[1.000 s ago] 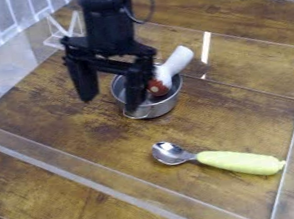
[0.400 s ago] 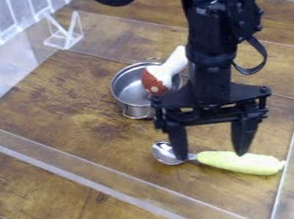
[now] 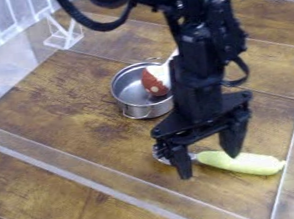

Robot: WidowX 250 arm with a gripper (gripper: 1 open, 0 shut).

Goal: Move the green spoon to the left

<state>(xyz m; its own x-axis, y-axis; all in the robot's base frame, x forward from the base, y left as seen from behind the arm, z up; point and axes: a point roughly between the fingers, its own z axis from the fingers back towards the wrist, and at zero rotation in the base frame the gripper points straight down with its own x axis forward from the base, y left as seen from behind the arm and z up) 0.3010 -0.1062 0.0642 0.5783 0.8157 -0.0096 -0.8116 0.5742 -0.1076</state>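
Step in hand, approach: your black claw [image 3: 209, 156] hangs spread over the yellow-green plastic-handled, silver-bowled spoon [image 3: 233, 161]; next, lower and pinch the handle.

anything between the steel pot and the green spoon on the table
Only the open black gripper, hanging down over the spoon's neck in the camera view. The round steel pot and the silver-bowled, yellow-green-handled spoon otherwise have bare wood between them.

We see the green spoon [image 3: 237, 161] lying on the tabletop [image 3: 56, 113], right of and nearer than the pot [image 3: 140, 89], with the claw [image 3: 207, 154] directly over it.
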